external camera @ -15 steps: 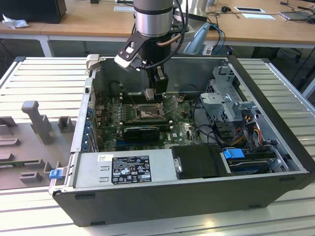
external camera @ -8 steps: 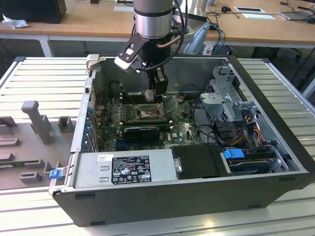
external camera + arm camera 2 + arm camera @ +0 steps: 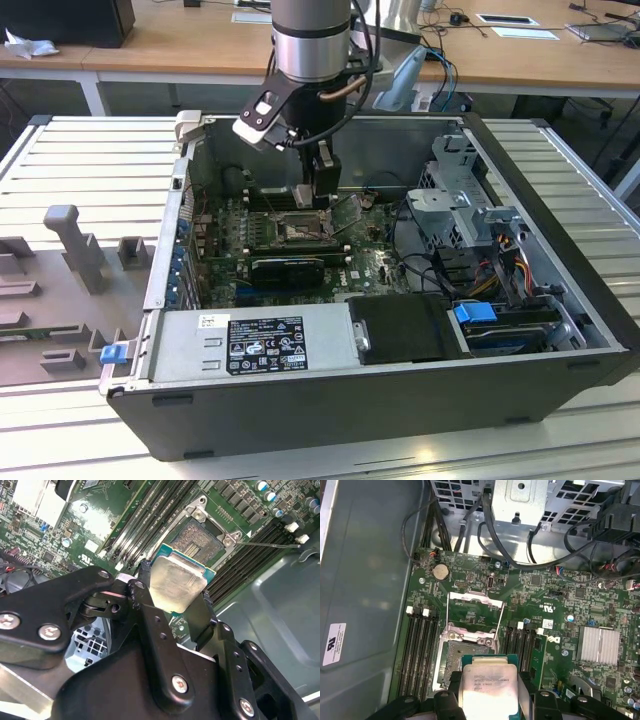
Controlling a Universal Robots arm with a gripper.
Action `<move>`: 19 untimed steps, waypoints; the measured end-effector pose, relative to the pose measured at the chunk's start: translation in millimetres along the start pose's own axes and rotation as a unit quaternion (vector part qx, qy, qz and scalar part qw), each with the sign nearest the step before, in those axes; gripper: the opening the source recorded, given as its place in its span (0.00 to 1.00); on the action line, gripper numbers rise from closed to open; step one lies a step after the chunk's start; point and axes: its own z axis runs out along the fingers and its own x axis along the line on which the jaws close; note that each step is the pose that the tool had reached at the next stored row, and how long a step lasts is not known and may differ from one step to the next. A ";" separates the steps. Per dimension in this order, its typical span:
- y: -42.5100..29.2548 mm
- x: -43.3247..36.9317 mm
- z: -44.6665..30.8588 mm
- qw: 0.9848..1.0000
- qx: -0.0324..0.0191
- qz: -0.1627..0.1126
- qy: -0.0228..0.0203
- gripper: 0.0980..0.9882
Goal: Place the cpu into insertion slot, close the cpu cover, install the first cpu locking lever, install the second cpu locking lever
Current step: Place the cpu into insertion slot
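Just over the insertion slot [image 3: 200,539], cpu [image 3: 176,582] in the tool [image 3: 174,593].

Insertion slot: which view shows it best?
Second wrist view: the insertion slot shows its pin field almost whole. First wrist view: the cpu covers part of it. Exterior view: just a small dark square.

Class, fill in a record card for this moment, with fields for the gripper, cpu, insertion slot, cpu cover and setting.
gripper: shut on the cpu, gripping its edges
cpu position: close to the insertion slot, not seated
slot state: empty, pin field exposed
cpu cover: swung open
setting: inside an open computer case
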 end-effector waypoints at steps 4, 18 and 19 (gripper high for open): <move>-0.1 0.0 1.4 1.000 0.000 0.001 0.000 0.48; -2.2 2.1 26.0 1.000 -0.001 0.031 -0.003 0.48; -2.3 2.3 27.6 0.999 -0.001 0.034 -0.003 0.48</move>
